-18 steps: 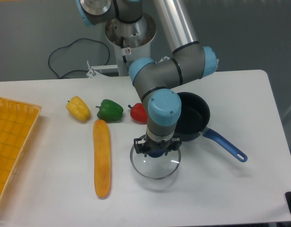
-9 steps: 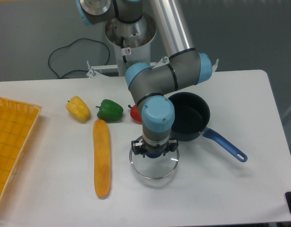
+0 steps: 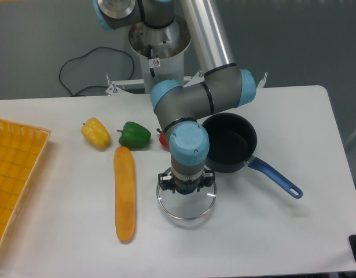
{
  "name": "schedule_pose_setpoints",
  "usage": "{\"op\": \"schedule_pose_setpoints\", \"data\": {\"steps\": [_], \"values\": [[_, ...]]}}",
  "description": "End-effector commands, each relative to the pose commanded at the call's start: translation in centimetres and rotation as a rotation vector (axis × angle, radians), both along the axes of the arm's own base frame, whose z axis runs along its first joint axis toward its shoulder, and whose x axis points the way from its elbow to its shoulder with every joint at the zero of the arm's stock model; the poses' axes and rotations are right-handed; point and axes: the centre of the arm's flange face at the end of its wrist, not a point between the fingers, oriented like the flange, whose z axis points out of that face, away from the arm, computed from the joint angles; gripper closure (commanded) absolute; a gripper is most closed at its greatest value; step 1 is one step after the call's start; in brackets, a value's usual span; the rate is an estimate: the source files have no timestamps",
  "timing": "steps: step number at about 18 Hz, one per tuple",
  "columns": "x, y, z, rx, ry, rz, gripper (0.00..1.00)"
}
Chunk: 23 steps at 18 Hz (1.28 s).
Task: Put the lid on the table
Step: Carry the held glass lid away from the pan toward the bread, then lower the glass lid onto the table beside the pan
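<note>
Glass lid [image 3: 186, 202], clear disc in a silver metal rim, level and directly beneath the pincer [image 3: 186, 186]; whether it rests on the white desk [image 3: 270, 231] or hangs just above cannot be told; probably stiff, fairly heavy, slippery and breakable, so the centre knob is the only sound hold; the pincer covers that knob, apparently closed on it; saucepan [image 3: 232, 147] behind and right; long orange vegetable [image 3: 124, 194] left.

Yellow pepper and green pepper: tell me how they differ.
The yellow pepper sits farther left, nearer the orange tray; the green pepper sits beside the arm. The yellow one looks longer and tilted, the green one rounder and squatter. Both rest on the table above the long orange vegetable.
</note>
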Motion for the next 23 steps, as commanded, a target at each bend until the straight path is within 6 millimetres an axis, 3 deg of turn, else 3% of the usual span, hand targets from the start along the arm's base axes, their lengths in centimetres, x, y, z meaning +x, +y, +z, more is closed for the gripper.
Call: {"op": "schedule_pose_setpoints", "data": {"steps": [23], "values": [[0.19, 0.23, -0.29, 0.012, -0.017, -0.006, 0.36]]}}
